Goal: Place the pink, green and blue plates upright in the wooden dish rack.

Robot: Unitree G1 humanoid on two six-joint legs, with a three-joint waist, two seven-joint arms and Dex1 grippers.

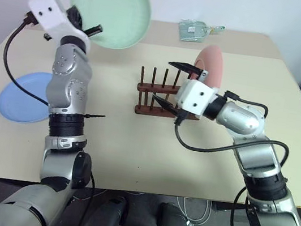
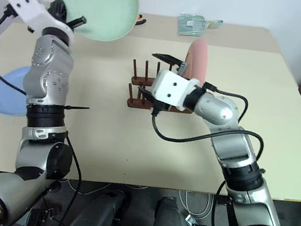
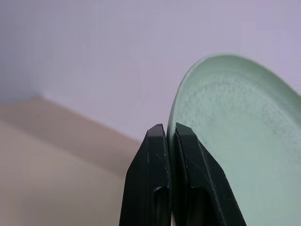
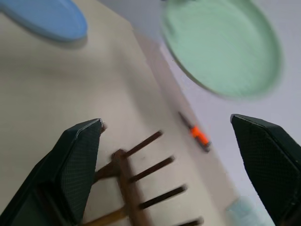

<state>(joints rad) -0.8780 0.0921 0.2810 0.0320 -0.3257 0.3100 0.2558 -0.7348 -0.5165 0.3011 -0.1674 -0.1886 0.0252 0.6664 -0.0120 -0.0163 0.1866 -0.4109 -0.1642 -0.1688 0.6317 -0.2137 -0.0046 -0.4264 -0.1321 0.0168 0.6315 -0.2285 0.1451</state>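
Beige tabletop (image 1: 148, 164) runs back to a pale wall. Raised high above its far left part, the left gripper (image 1: 95, 29) is clamped on the rim of the green plate (image 1: 113, 7), its two black fingers (image 3: 155, 179) pressed flat against either face of the edge; the plate tilts up and away from the hand, well clear of the table. Below and to the outer side of that arm, the blue plate (image 1: 24, 96) lies flat on the table.

The right gripper (image 1: 177, 88) hangs level over the wooden rack (image 1: 156, 94), jaws spread wide and holding nothing, one finger above and one below, with the rack's upright pegs showing between them in the right wrist view. Just beyond this hand, at the rack's right end, the pink plate (image 1: 212, 68) stands on edge among the pegs.

Farther back from both hands, a small clear packet (image 1: 193, 30) sits near the table's far edge, and a small orange-and-black object (image 4: 200, 136) lies near there too.
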